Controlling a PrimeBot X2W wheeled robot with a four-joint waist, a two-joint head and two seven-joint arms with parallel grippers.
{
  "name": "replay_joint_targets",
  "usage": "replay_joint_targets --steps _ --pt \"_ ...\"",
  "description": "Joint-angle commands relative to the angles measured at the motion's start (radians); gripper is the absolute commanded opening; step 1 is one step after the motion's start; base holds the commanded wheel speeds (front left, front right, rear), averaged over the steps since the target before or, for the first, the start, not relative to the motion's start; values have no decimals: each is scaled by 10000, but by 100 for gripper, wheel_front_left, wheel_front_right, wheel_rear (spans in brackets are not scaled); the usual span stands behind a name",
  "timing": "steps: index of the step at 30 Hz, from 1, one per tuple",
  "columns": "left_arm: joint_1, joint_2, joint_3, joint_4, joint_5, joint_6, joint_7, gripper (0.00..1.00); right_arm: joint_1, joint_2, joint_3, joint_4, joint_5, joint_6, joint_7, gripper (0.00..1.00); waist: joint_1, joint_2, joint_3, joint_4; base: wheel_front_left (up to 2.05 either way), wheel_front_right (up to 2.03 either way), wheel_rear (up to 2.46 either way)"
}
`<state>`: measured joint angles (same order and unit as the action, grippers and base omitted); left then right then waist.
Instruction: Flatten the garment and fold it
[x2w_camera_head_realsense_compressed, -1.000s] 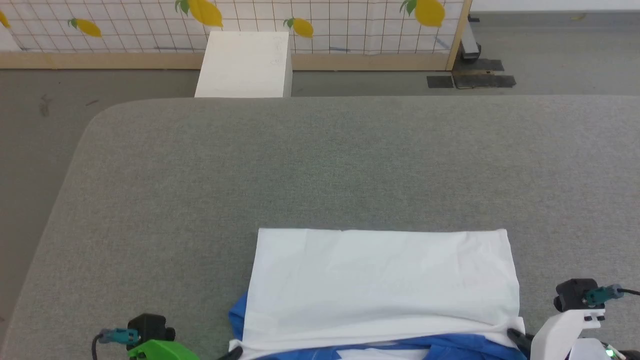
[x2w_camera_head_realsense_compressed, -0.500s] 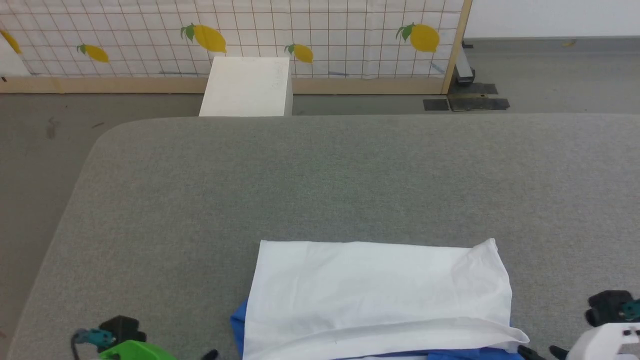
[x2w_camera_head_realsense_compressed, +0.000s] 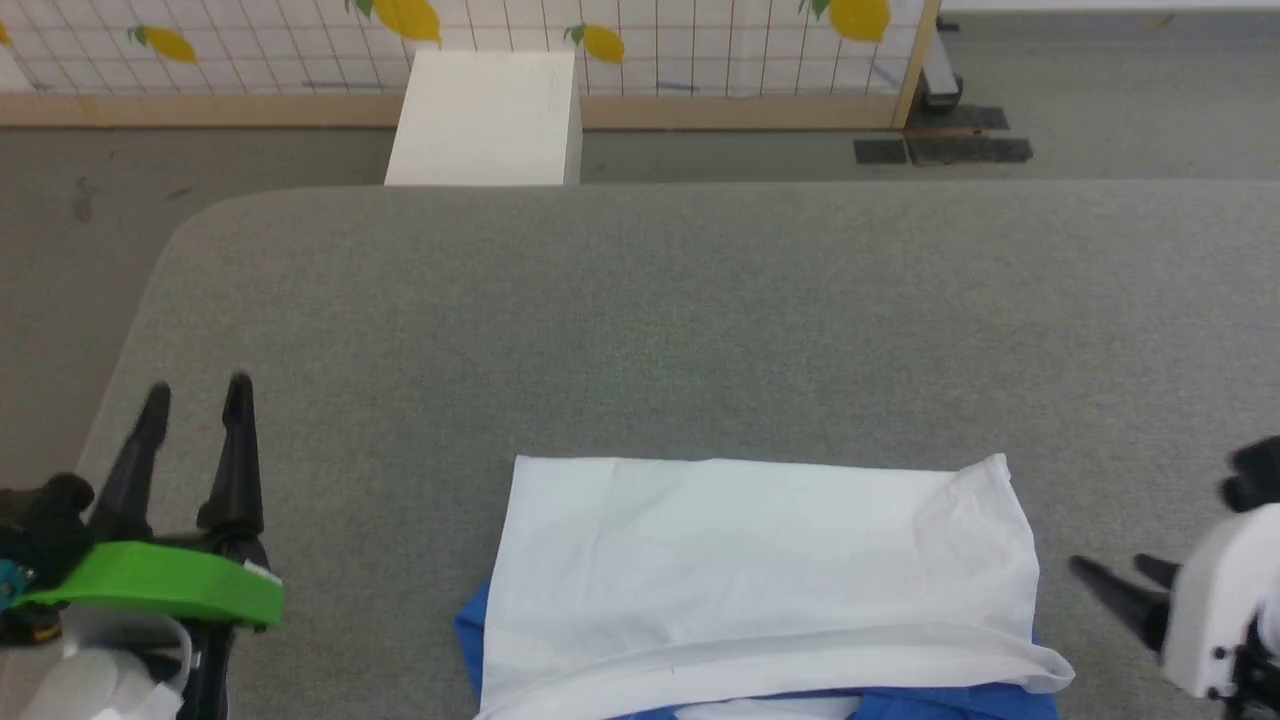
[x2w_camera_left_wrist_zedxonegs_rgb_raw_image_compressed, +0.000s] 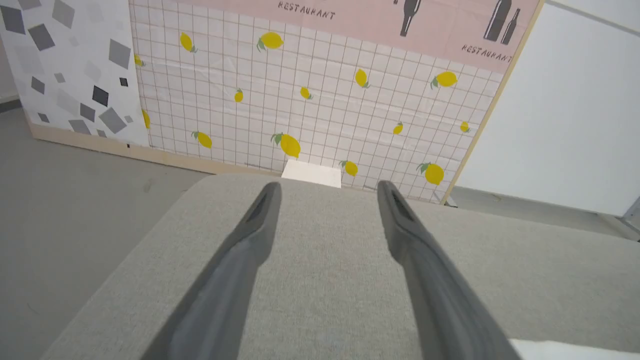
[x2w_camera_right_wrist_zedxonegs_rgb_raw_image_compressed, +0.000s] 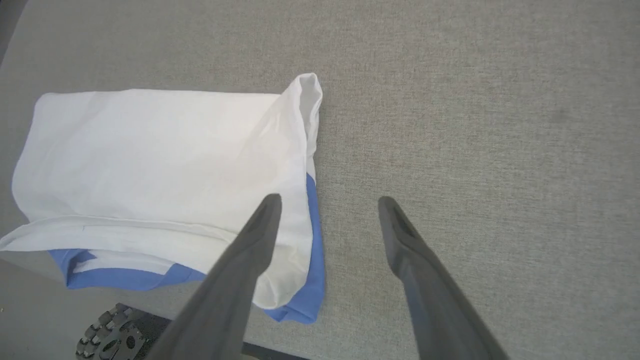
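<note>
The left end effector (x2w_camera_head_realsense_compressed: 197, 395) and right end effector (x2w_camera_head_realsense_compressed: 1108, 563) have drawn away from the shirt (x2w_camera_head_realsense_compressed: 760, 550), fingers spread; its far right corner is now rumpled.

Bare grey tabletop (x2w_camera_head_realsense_compressed: 700, 320) beyond folded garment (x2w_camera_head_realsense_compressed: 760, 560)

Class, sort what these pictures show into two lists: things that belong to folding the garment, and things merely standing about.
Belong to the job:
garment, lying on the grey table
left gripper, open
right gripper, open

Merely standing about:
white box
lemon-print panel
dark floor plates
</note>
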<state>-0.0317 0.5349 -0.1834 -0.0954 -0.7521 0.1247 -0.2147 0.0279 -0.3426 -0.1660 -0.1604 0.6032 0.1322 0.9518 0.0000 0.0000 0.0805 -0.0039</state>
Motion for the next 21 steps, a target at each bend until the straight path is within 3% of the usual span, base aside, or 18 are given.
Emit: replay_joint_targets --steps 1,4,9,15,21 --pt "-311 -89 62 23 492 -84 -267 100 -250 -131 391 283 -120 -15 11 100 0 0 348 85 0 0 0" --pt "-763 -547 516 -313 1732 -230 -457 100 -591 -280 1072 1011 -106 -15 -69 100 0 0 689 244 0 0 0" --pt "-861 -1822 1535 -936 3297 -834 -467 100 -897 -430 1809 1983 -209 -15 -118 100 0 0 1103 426 0 0 0" --pt "-719 -2821 2013 -592 4028 -1711 -469 100 -1044 -108 2666 2647 -5 -15 -356 100 0 0 1269 507 0 0 0" --pt "-732 -3380 2178 -67 4451 -2167 -470 100 -1267 88 3726 3094 330 -15 -671 100 0 0 1244 484 0 0 0"
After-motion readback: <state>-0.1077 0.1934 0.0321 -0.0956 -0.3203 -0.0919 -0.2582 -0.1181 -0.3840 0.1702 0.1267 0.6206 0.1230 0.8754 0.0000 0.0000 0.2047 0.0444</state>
